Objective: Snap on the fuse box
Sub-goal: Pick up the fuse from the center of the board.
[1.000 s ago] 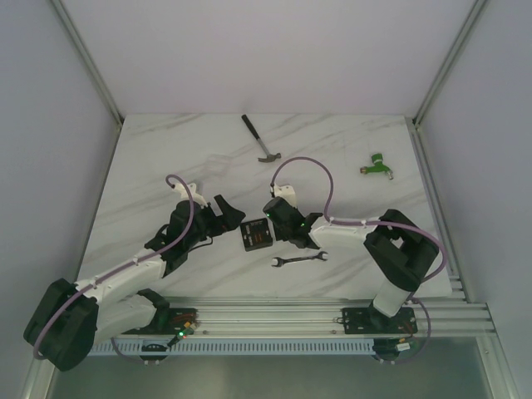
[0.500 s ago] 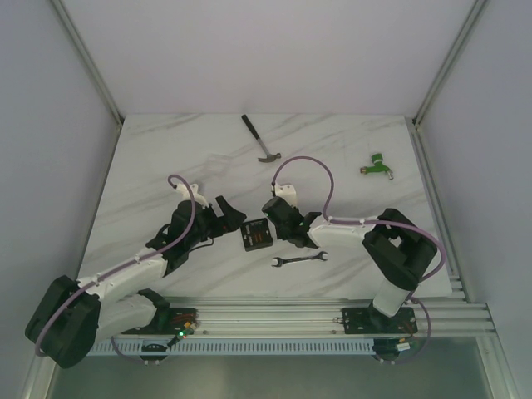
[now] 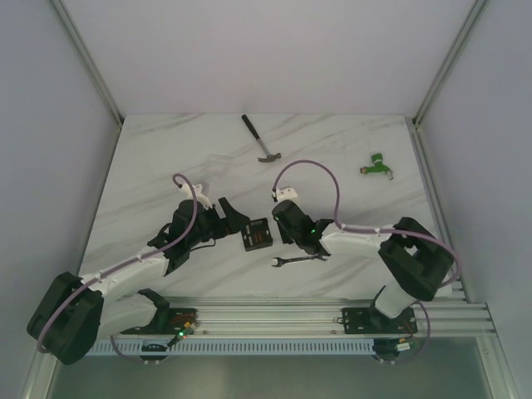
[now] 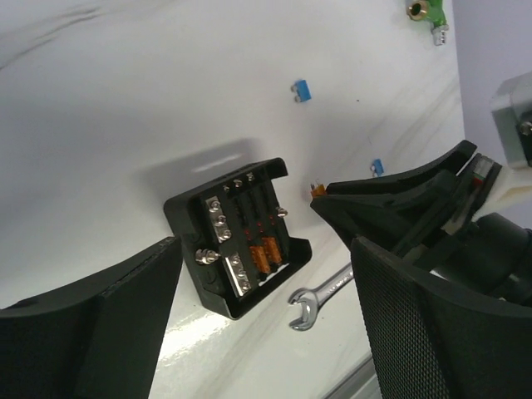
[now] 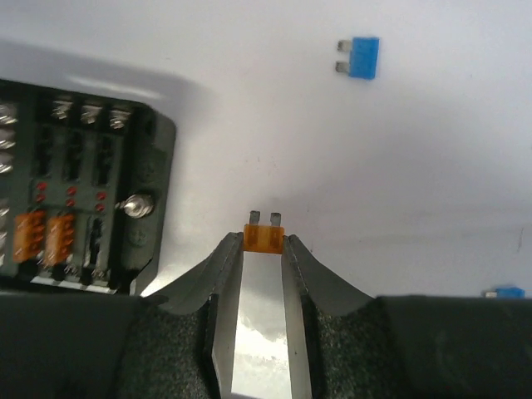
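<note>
The fuse box (image 3: pixel 256 236) is a small black open box with two orange fuses in its slots, lying flat on the marble table (image 3: pixel 166 158). It also shows in the left wrist view (image 4: pixel 237 241) and the right wrist view (image 5: pixel 75 199). My left gripper (image 3: pixel 237 224) is just left of the box, open, its fingers (image 4: pixel 91 332) standing wide on either side of it without touching. My right gripper (image 5: pixel 263 248) is just right of the box, shut on a small orange fuse (image 5: pixel 264 238) at its fingertips, prongs pointing away.
A silver wrench (image 3: pixel 299 260) lies in front of the box. Loose blue fuses (image 5: pixel 362 57) lie on the table to the right of the box. A hammer (image 3: pixel 260 139) lies at the back, a green part (image 3: pixel 377 165) at the back right.
My right gripper has closed on the orange fuse and its arm has swung to the right. My left gripper has edged closer to the box and narrowed slightly.
</note>
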`<state>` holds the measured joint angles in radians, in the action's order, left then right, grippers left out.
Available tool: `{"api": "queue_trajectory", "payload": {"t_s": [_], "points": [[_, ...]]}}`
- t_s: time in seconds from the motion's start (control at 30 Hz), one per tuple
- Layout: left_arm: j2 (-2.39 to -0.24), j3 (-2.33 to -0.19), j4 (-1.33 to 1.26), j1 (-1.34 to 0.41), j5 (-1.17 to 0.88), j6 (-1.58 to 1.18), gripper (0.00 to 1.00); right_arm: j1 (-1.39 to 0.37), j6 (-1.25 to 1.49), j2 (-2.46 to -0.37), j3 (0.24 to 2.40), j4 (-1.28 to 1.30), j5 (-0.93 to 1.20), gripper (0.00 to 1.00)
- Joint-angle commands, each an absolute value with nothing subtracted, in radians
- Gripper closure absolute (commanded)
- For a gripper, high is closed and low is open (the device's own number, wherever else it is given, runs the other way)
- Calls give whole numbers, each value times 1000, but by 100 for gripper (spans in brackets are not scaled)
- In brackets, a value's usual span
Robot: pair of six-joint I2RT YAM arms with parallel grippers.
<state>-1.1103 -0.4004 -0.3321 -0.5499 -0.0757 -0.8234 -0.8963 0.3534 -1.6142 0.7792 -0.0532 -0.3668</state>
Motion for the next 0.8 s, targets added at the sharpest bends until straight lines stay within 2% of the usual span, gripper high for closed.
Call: {"api": "queue_trajectory", "payload": {"t_s": [0.0,0.33,0.57,0.77], "points": [[-1114,-441,-390,-546,-143,-841,10,-887,199,-1486,728,-198,-259,80],[-1154,-479,-500,-546,-287,-909,27,-882,19,-1283,626,-399,-41,80],[-1178,-477,-565,-550,-311,-951,32,-882,0,-1251,598,-471,83,80],[-1213,-491,-579,-571,-297,-974,41,-883,6,-1247,590,-509,121,79]]}}
